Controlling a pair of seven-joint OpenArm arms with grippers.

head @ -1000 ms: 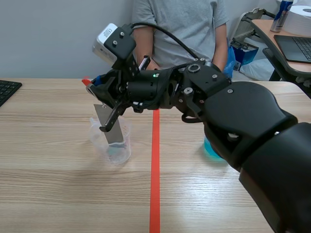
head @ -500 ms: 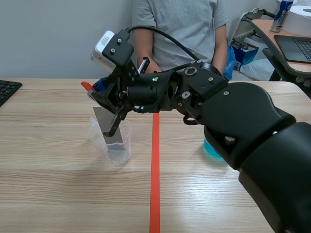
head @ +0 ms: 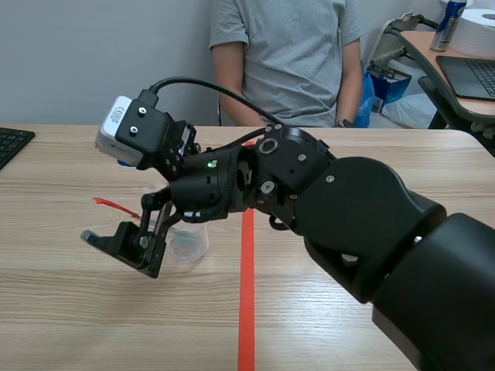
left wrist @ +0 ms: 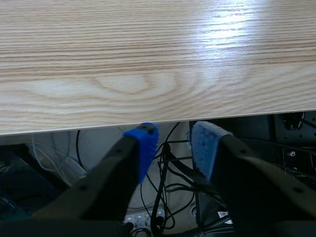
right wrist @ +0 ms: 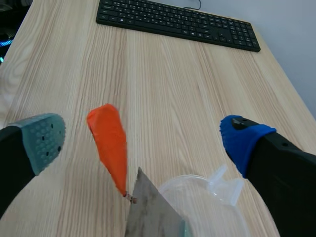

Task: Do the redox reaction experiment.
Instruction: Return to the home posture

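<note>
The right arm hid most of the clear plastic beaker point(head: 192, 246) on the pale wood-grain table point(head: 77, 309); the grey metal strip point(right wrist: 150, 215) leaning inside it, with an orange tag point(right wrist: 109, 145), was only partly in view. The right gripper point(right wrist: 143, 140) hung over the beaker, fingers wide apart and empty. The left gripper point(left wrist: 174, 148), pads slightly apart on nothing, sat below the table edge among dim cables point(left wrist: 165, 197).

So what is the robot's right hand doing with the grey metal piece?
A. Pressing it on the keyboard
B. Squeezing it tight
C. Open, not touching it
C: in the right wrist view the right gripper has its fingers wide apart, and the metal strip with its orange tag leans free at the clear beaker.
</note>
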